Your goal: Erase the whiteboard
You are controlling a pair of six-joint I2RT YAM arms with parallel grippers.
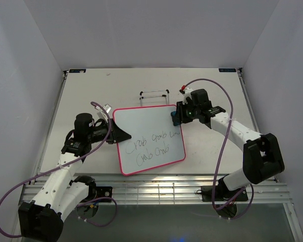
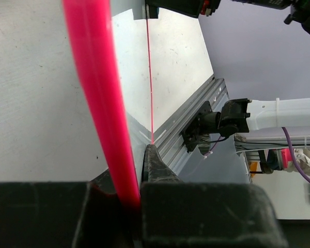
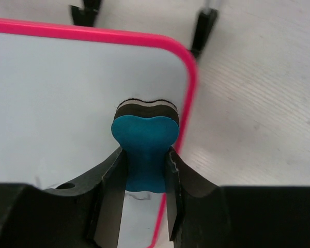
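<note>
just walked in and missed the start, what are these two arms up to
The left hand is shut on the left edge of the pink-framed whiteboard, apparently steadying it. The right hand grips a blue eraser at the board's far right corner, near the wire stand. The dark scribbles on the near half of the board lie unwiped, so the erasing looks not yet begun.

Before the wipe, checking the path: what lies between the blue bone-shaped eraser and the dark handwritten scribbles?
Only bare glossy white face of the pink-framed whiteboard, as the top view shows.
</note>
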